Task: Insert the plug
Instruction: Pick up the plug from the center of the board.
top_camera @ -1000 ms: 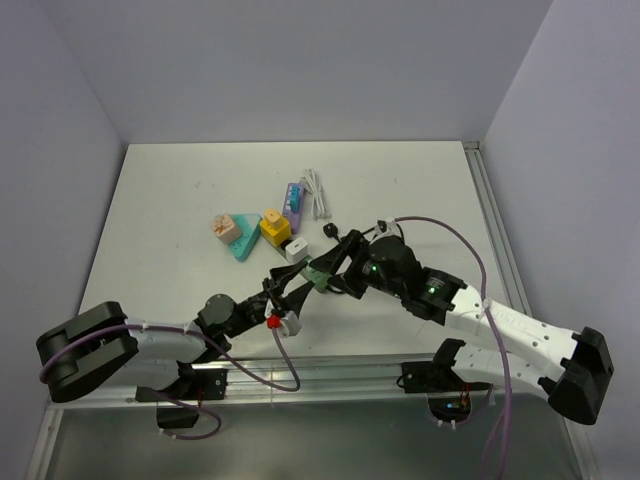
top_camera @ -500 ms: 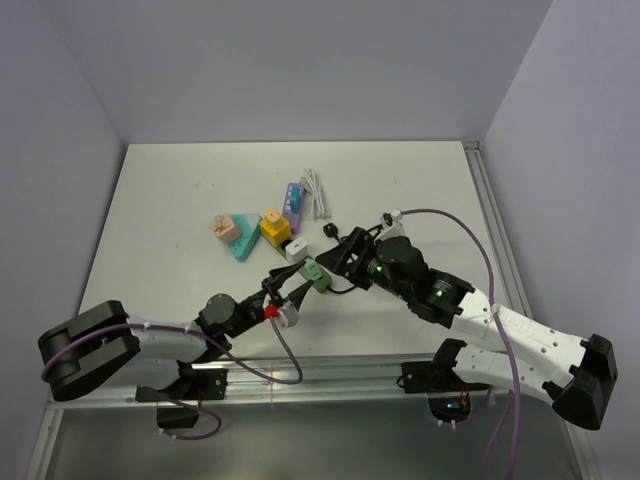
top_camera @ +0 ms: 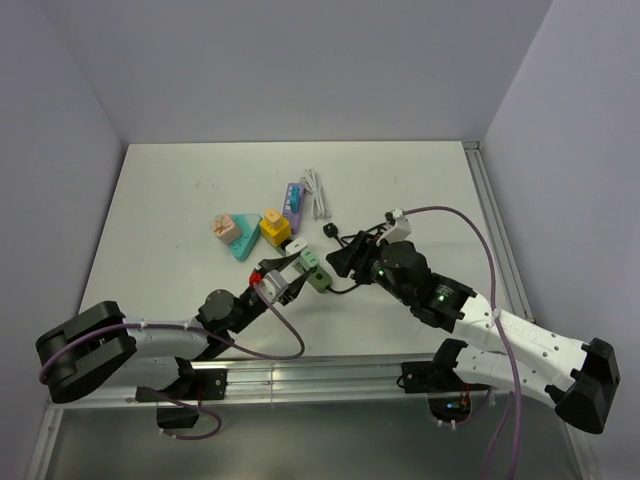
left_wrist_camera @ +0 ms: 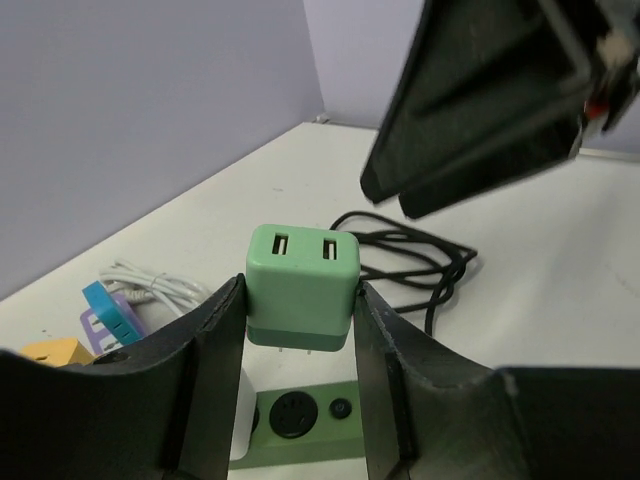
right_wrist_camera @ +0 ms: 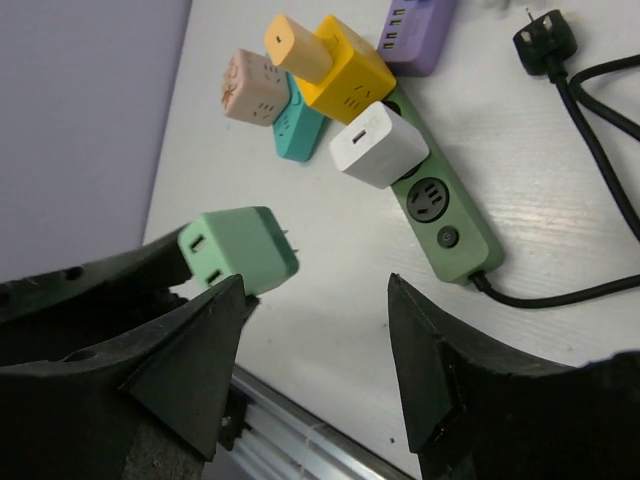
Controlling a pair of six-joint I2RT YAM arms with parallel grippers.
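Clamping the plug (left_wrist_camera: 302,285), your left gripper (left_wrist_camera: 298,330) is holding it clear of the strip (left_wrist_camera: 300,415), prongs not yet socketed. Your right gripper (right_wrist_camera: 318,300) is hovering wide and empty; alignment and insertion are pending.

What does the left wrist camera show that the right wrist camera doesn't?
Only the left wrist view: the right end effector overhead and the coiled white cable. Only the right wrist view: the black plug head and the pink cube. Both: the green charger gripped by the left end effector, the green power strip and the white charger plugged into it.
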